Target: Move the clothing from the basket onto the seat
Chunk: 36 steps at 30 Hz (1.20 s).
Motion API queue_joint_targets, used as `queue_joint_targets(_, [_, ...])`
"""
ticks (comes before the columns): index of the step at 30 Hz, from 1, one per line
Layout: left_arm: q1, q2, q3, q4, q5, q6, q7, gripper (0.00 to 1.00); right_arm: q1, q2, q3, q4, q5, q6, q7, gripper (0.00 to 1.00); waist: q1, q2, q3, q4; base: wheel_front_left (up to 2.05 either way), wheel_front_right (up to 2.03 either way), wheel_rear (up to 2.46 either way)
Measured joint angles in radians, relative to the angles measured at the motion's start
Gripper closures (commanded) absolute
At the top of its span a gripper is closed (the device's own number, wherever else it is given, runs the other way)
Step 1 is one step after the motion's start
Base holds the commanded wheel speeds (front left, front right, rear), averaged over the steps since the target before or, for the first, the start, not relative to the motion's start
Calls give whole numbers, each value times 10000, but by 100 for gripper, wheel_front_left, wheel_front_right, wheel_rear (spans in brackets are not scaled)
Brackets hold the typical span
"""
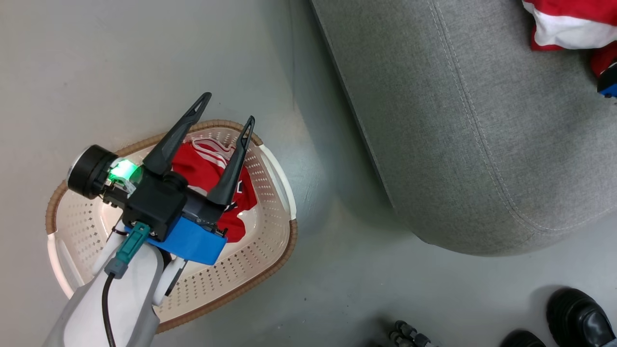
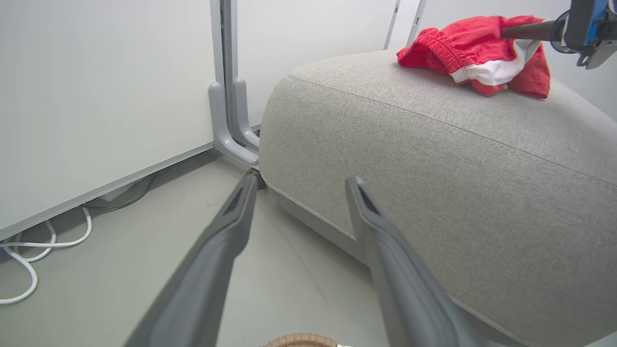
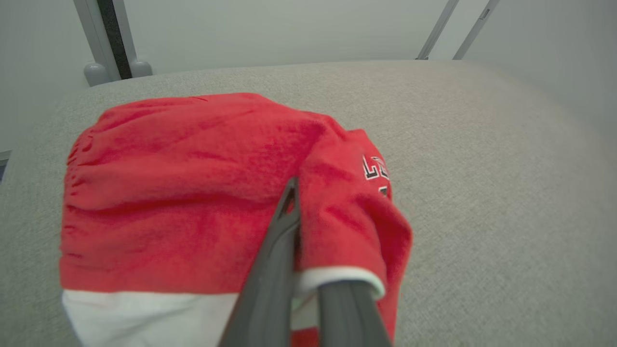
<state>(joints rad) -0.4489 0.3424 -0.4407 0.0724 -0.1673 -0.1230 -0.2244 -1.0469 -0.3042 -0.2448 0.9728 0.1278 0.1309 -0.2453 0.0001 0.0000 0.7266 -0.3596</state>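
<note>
A red jersey (image 1: 202, 166) with white stripes lies in the cream perforated basket (image 1: 270, 270) on the floor. My left gripper (image 1: 227, 111) hangs open over the jersey, apart from it, with nothing between its fingers (image 2: 231, 226). In the left wrist view the basket's brown rim (image 2: 301, 340) shows at the bottom edge. Red shorts (image 3: 193, 193) with a white band rest on the grey seat (image 1: 472, 120). My right gripper (image 3: 296, 202) is shut on a fold of the shorts (image 2: 477, 58), and fabric covers one fingertip. The left wrist view shows it reaching into the shorts from the right.
A person's black shoes (image 1: 578, 308) stand on the floor at lower right, near the seat's front corner. Behind the seat (image 2: 434, 144) stands a white partition with a grey foot (image 2: 231, 130). A white cable (image 2: 29, 260) trails on the floor beside it.
</note>
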Motion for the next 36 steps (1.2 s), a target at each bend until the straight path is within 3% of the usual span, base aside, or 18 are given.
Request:
queue_joint_targets(6, [-24, -17, -79, 40, -48, 35, 17, 0, -211, -8, -29, 412, -217, 0, -128, 99, 0, 0, -85, 38, 0, 0, 0])
queue_joint_targets(8, [-45, -54, -138, 69, -67, 36, -13, 0, -231, -8, -27, 460, -270, 0, -144, 60, 0, 0, -114, 63, 0, 0, 0])
queue_joint_targets(10, [-61, -98, -188, 125, -75, 36, -54, 0, -231, -8, 31, 474, -360, -2, -148, 13, 0, 0, -145, 93, 0, 0, 0])
queue_joint_targets(11, [-64, -119, -211, 153, -79, 36, -61, 0, -231, -10, 38, 479, -385, 0, -155, 0, 0, 0, -166, 112, 0, 0, 0])
queue_joint_targets(23, [-257, -433, -435, 767, -234, 35, -299, 0, -1, -146, -52, 334, -481, 0, -163, 0, -1, 0, -601, 349, 0, 0, 0])
queue_joint_targets(36, [146, -1300, -445, 1406, -531, 17, -372, 0, 1043, -253, 201, 326, -890, 0, -171, 0, -1, 0, -1986, 636, 0, 0, 0])
